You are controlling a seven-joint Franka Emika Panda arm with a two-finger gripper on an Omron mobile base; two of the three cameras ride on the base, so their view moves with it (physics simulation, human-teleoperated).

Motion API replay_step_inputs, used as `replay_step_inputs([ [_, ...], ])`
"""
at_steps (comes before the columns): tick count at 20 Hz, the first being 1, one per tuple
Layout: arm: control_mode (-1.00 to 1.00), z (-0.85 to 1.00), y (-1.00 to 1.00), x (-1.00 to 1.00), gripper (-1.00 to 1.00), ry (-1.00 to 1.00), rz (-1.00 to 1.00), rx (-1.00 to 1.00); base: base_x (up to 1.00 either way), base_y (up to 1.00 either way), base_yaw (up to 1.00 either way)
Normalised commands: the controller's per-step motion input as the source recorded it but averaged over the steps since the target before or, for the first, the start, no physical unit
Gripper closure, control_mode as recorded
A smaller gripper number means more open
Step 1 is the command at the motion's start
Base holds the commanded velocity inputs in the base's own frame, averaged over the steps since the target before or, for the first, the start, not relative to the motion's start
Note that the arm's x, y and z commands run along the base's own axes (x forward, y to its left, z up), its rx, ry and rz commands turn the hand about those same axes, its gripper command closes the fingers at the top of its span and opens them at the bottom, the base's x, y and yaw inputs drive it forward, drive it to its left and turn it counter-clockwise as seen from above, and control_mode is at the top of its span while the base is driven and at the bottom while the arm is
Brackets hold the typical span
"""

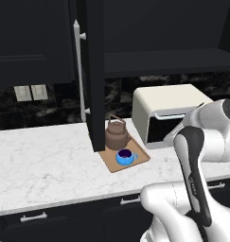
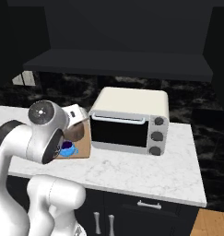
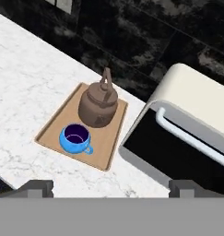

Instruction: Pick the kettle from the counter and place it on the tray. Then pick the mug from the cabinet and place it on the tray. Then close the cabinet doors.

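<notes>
Kettle [image 3: 98,107] and mug [image 3: 75,138] on tray [image 3: 107,147], gripper [image 3: 110,188] wide apart, empty; left door [image 1: 94,75] ajar

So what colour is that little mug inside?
Dark purple-blue inside the bright blue mug; the hand view shows it best.

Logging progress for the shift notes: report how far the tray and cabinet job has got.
Done: the kettle and the mug both sit on the tray. In hand: nothing; the end effector hangs open above the counter, its jaws wide apart and empty. Left: closing the cabinet doors; the left door stands open, edge-on to the left base view, above the tray.
</notes>
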Motion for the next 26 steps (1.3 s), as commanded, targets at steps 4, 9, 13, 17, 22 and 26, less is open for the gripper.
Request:
replay_step_inputs([
  [4,-1.0,-0.02,-0.66,-0.55,-1.0,-0.18,-0.21,0.22,0.0,0.0,0.0],
  [9,-1.0,-0.03,-0.64,-0.65,-1.0,-0.15,-0.18,0.18,0.0,0.0,0.0],
  [13,-1.0,0.05,-0.55,-0.6,-1.0,-0.16,-0.24,0.16,0.0,0.0,0.0],
  [17,-1.0,0.35,-0.55,-0.06,-1.0,-0.11,-0.19,0.15,0.0,0.0,0.0],
  [22,-1.0,0.4,-0.62,0.01,-1.0,-0.12,-0.04,0.16,0.0,0.0,0.0],
  [26,-1.0,0.16,-0.77,0.0,-1.0,-0.12,0.0,0.18,0.0,0.0,0.0],
])
